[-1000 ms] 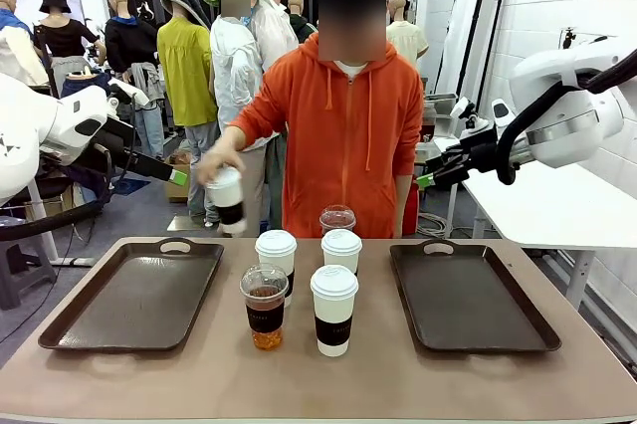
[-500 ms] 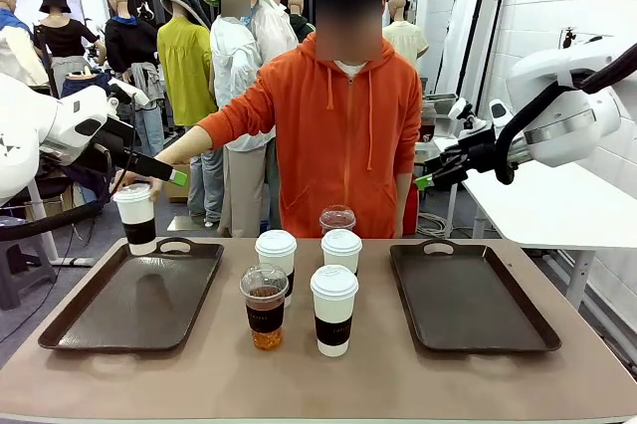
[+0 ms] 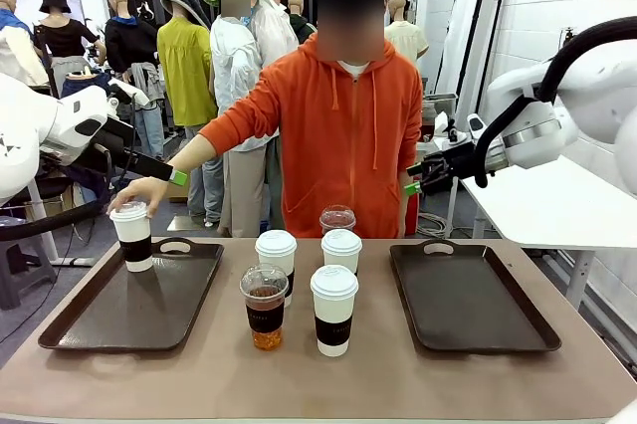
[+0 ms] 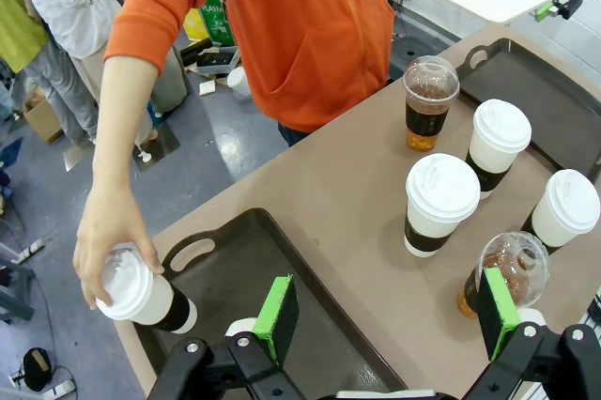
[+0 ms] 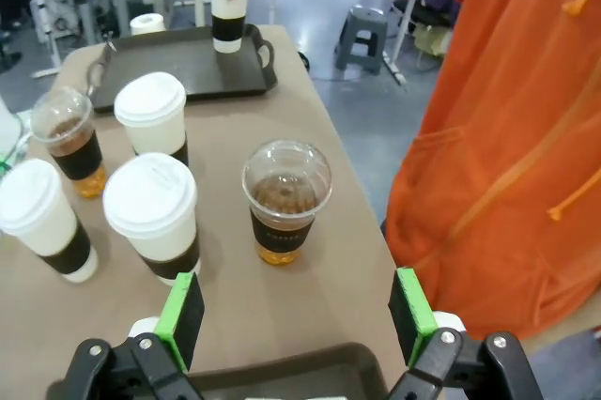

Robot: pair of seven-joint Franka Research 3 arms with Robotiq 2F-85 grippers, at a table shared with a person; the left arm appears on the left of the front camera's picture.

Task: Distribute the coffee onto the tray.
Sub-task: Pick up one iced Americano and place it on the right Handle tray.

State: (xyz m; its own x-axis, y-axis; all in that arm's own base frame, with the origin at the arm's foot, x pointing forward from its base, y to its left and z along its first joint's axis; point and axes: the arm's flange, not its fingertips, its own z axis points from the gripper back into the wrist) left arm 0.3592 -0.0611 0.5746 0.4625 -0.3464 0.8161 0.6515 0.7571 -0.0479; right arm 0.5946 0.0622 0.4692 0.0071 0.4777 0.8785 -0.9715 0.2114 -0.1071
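Left pincer [image 4: 387,312], right pincer [image 5: 296,315]: both agape

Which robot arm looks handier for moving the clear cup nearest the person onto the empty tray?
The right, I'd judge. The open right gripper hangs nearer that clear cup, which sits straight ahead in its wrist view, and the empty tray lies on its side. The left gripper hovers by the person's hand.
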